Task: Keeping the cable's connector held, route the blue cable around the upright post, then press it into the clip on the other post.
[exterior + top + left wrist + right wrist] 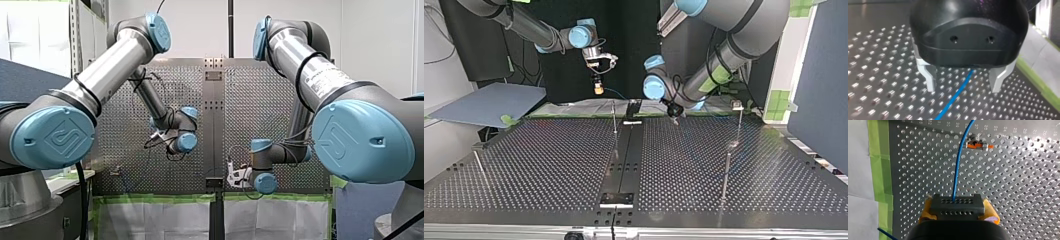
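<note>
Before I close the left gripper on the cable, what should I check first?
1. Dark grey perforated connector block clamped between the yellow pads of the right gripper: ok.
2. Thin blue cable running between the open metal fingers of the left gripper, not gripped: ok.
3. Cable seated in the orange clip: not ok; in the right wrist view it passes beside the clip.
4. Cable routed around the upright metal post: cannot tell.
</note>
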### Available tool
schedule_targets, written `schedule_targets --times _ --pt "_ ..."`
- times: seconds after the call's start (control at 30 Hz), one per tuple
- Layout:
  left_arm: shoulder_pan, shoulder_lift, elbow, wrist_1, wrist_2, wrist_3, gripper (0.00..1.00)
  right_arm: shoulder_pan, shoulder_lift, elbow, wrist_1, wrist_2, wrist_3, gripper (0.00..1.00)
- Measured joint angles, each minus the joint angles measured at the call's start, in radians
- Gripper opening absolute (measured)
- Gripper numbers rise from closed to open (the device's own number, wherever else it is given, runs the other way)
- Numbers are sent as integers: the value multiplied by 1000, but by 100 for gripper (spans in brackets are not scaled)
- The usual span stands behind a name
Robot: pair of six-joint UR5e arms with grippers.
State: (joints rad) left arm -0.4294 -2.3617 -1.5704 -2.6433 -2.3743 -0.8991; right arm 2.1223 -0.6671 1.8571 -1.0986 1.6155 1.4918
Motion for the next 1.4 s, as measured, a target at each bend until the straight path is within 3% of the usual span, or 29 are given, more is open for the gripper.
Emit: schedule_targets --times 0.3,0.63,1.4 --pt "-14 -75 0 -5 8 -39 100 0 0 0 2 0 0 0" --pt "-37 -152 0 14 74 -121 100 0 0 0 7 0 -1 0" --pt "-82 -157 0 25 262 -291 100 1 0 0 17 0 -3 0"
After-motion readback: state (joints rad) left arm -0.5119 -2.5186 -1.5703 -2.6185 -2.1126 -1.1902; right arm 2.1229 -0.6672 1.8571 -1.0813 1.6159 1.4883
